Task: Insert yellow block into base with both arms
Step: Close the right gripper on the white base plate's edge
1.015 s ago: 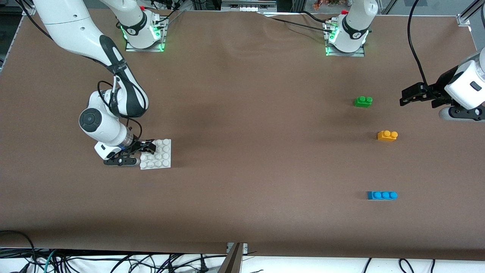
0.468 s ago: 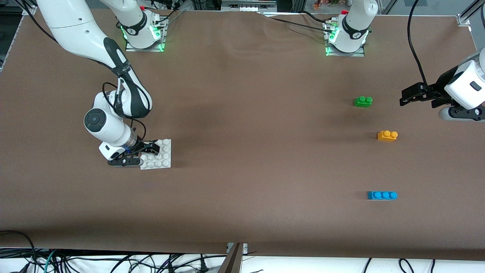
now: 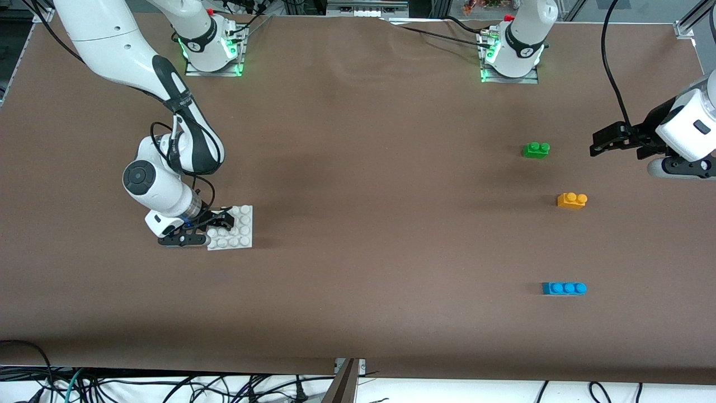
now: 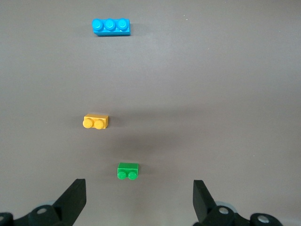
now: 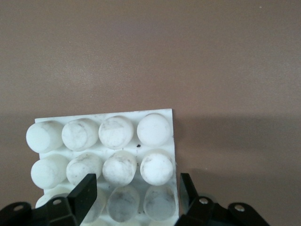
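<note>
The yellow block [image 3: 571,200] [image 4: 96,121] lies on the table near the left arm's end, between a green brick and a blue brick. The white studded base [image 3: 238,229] [image 5: 117,136] lies toward the right arm's end. My right gripper [image 3: 222,219] [image 5: 135,186] is low over the base's edge. Its fingers straddle two stud columns at a corner, one finger just outside the plate's rim, with small gaps still showing. My left gripper [image 3: 594,146] [image 4: 139,188] hangs wide open over bare table beside the green brick, holding nothing.
A green two-stud brick [image 3: 536,149] [image 4: 128,171] lies farther from the front camera than the yellow block. A blue three-stud brick [image 3: 564,288] [image 4: 111,26] lies nearer. Both arm bases [image 3: 212,50] [image 3: 512,56] stand along the table's back edge.
The right arm slid slightly toward the base, and its fingers have drawn a little closer together around the base's corner. The left arm and all bricks stayed still.
</note>
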Controlling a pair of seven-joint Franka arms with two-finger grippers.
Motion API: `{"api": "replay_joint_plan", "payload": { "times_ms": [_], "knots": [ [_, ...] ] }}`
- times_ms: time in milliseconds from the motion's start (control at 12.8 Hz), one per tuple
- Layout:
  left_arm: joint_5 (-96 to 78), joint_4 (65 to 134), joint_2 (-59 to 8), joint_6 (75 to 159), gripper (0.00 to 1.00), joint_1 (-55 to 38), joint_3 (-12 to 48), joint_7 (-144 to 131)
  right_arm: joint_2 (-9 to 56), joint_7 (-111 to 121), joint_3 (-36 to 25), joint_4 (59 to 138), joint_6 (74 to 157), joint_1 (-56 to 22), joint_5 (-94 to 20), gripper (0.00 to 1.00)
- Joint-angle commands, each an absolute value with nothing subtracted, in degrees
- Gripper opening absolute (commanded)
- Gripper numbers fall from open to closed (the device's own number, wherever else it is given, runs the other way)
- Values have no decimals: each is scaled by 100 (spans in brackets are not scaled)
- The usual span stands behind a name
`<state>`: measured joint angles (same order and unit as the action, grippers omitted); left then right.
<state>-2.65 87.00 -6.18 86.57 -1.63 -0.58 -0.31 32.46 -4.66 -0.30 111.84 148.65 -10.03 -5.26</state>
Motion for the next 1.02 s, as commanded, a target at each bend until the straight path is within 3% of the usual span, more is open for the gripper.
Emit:
{"api": "replay_joint_plan", "payload": {
  "times_ms": [0, 937],
  "knots": [
    [-369, 8596, -633, 8552, 100, -167, -70, 79, 3339, -352, -26, 11127, 14941, -976, -615, 76],
    [-369, 8596, -633, 8561, 100, -176, -70, 88, 3551, -325, -26, 11110, 15205, -940, -633, 70]
  ]
}}
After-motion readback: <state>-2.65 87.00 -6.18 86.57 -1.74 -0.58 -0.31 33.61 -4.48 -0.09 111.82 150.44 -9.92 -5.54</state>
